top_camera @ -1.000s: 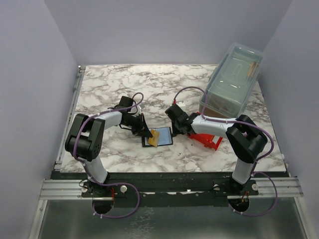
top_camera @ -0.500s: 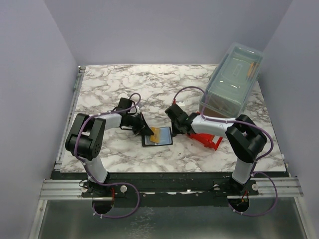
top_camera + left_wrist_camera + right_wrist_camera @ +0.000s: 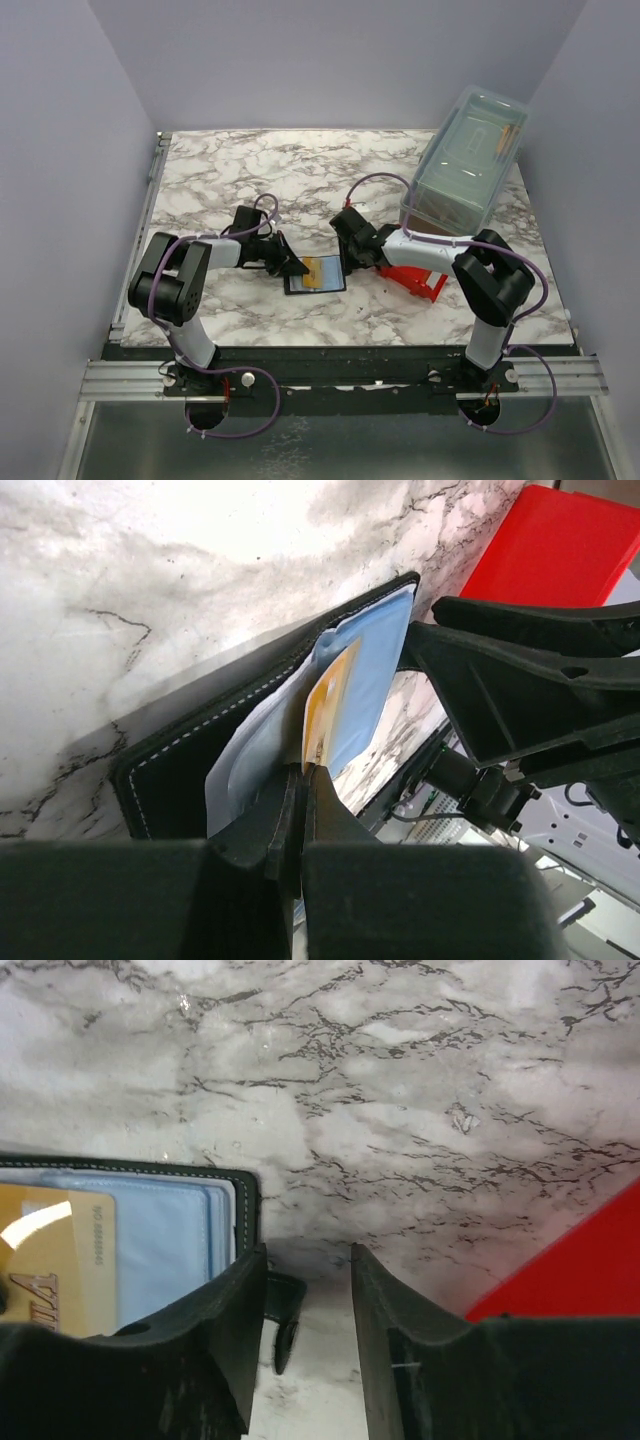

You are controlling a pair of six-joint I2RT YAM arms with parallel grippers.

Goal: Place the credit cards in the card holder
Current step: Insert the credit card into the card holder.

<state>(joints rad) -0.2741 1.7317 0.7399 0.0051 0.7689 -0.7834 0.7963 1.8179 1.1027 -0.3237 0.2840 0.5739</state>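
The black card holder lies open on the marble table, pale blue panel up. An orange-gold credit card lies partly tucked into its blue pocket. It also shows in the left wrist view and the right wrist view. My left gripper is shut on the card's near edge, low at the holder's left side. My right gripper is open, its left finger resting against the holder's right edge, with the holder's snap strap between the fingers.
A red bin sits just to the right of my right gripper; it also shows in the right wrist view and the left wrist view. A clear lidded box stands at the back right. The table's front edge is close to the holder.
The card stood tilted above the holder; now it lies flatter and further into the blue pocket. My left gripper has dropped lower and drawn slightly left. The right gripper has stayed at the holder's edge.
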